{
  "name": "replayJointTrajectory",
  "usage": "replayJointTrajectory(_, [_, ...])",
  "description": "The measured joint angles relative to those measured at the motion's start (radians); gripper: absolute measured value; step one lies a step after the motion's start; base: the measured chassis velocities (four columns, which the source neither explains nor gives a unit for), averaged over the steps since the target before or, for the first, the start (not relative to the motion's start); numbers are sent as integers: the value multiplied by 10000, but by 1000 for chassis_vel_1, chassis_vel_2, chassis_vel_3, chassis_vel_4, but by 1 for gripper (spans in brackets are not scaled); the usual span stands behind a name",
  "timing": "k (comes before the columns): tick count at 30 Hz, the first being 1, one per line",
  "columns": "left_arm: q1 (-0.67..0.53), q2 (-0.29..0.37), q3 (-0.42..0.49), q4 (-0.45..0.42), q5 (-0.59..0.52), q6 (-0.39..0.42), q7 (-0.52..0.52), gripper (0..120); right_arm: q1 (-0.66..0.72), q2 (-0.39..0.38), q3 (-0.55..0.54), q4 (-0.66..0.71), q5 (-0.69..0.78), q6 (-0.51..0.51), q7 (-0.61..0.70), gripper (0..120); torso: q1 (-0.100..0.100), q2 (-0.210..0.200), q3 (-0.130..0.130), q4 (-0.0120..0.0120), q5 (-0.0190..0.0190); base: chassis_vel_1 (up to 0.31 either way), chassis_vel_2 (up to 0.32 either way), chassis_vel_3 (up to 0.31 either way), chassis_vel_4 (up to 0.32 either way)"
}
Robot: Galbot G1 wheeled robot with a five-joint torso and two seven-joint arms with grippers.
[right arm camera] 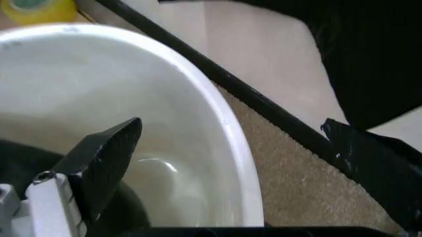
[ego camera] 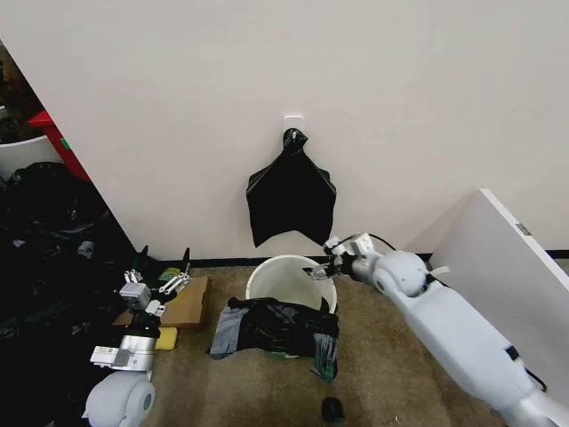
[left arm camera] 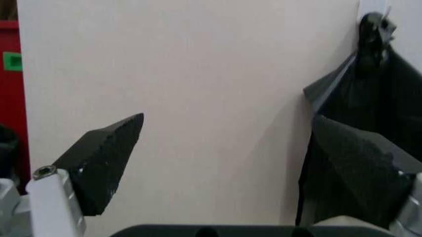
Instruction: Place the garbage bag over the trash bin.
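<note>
The trash bin [ego camera: 267,274] is a round cream-white bucket standing on the carpet below the wall. The garbage bag [ego camera: 276,325], black and crinkled, hangs over the bin's front rim and sags down its outside to the floor. My right gripper [ego camera: 318,269] is open at the bin's right rim. In the right wrist view the gripper [right arm camera: 244,163] straddles the trash bin's rim [right arm camera: 228,128], one finger inside the bucket and one outside, holding nothing. My left gripper [ego camera: 164,258] waits open at the left, facing the wall [left arm camera: 231,163].
A flat black bag bundle [ego camera: 291,191] hangs from a white hook above the bin. A heap of black plastic [ego camera: 44,231] fills the left side. A cardboard piece [ego camera: 191,302], a yellow sponge [ego camera: 166,338] and a small black object [ego camera: 332,409] lie on the carpet. A white panel [ego camera: 507,258] leans at the right.
</note>
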Motion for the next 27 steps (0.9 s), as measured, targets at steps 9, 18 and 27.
replayJointTrajectory(9, [133,-76,149,117,439,-33,-267,100,83,360,-266,-813,-889,-35,-375,75,-1,0,0,-3,3,0,0,0,0])
replayJointTrajectory(18, [96,-60,347,194,849,-41,-698,100,-16,480,-398,-792,-415,68,217,40,-1,0,-1,-3,2,0,0,0,0])
replayJointTrajectory(27, [115,-37,564,204,1181,-39,-1020,100,-355,441,-347,-348,1215,-233,2160,12,-2,0,-1,1,4,0,0,0,0])
